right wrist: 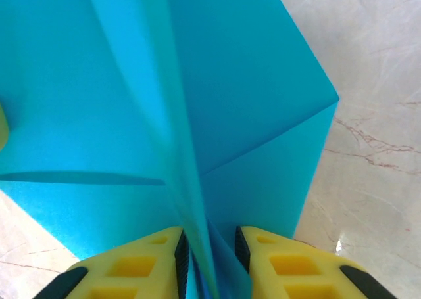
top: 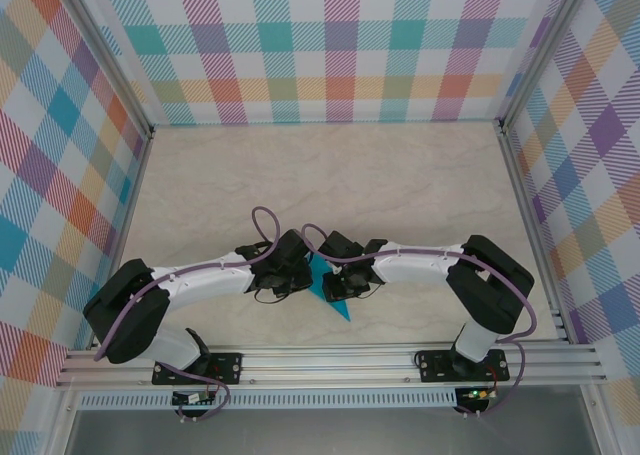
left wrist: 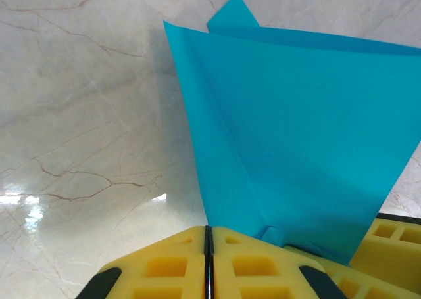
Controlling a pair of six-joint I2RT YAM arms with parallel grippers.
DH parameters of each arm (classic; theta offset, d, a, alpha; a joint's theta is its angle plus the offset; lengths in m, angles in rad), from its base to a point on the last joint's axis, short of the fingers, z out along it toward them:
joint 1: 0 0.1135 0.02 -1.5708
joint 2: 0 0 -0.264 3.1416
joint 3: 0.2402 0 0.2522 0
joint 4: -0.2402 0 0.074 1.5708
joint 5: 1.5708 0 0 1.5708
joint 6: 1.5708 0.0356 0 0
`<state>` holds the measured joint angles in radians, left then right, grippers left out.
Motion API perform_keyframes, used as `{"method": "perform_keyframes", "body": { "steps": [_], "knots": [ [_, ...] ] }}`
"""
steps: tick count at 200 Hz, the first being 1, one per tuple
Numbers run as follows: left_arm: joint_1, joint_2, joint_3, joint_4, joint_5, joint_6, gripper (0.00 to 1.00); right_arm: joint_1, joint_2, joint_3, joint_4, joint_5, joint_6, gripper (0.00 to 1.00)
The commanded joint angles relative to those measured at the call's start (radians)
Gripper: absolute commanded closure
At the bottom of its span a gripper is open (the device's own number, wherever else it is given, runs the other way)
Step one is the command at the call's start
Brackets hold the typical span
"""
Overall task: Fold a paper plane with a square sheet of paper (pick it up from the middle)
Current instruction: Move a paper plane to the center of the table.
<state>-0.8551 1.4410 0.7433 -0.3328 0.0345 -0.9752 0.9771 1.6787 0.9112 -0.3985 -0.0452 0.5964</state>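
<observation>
Top external: the paper (top: 335, 300) stood near the table's (top: 330, 175) front edge between both arms, with open tabletop beyond. The left gripper (left wrist: 207, 259) was pressed together at the paper's left edge. The right gripper (right wrist: 212, 259) stood narrowly apart around the crease, grip unclear.

Teal-blue sheet of paper (top: 335, 300), partly folded along sharp creases, one fold ridge standing upright, pointed corner toward the near edge of the bench (top: 330, 175).
</observation>
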Motion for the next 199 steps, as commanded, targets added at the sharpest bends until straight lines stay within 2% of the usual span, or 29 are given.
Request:
{"method": "perform_keyframes", "body": {
  "steps": [1, 33, 90, 133, 156, 177, 199],
  "knots": [
    [0.004, -0.004, 0.024, -0.047, -0.021, 0.012, 0.91, 0.011, -0.025, 0.011, -0.027, -0.004, -0.006, 0.75],
    [0.004, -0.014, 0.012, -0.035, -0.025, 0.010, 0.92, 0.011, -0.028, 0.013, -0.034, 0.003, -0.007, 0.80],
    [0.005, -0.113, -0.025, 0.047, -0.006, 0.012, 0.85, 0.015, -0.073, 0.025, -0.090, 0.087, 0.007, 0.88],
    [0.004, -0.220, -0.045, -0.022, -0.093, 0.012, 0.79, 0.002, -0.127, 0.077, -0.238, 0.283, 0.049, 0.91],
    [0.007, -0.253, -0.060, -0.060, -0.134, 0.011, 0.75, -0.044, -0.101, 0.147, -0.348, 0.391, 0.079, 0.90],
    [0.011, -0.267, -0.072, -0.071, -0.140, 0.011, 0.75, -0.119, -0.064, 0.190, -0.362, 0.372, 0.086, 0.90],
    [0.020, -0.281, -0.079, -0.077, -0.144, 0.012, 0.74, -0.190, -0.012, 0.242, -0.311, 0.298, 0.068, 0.89]
  ]
}}
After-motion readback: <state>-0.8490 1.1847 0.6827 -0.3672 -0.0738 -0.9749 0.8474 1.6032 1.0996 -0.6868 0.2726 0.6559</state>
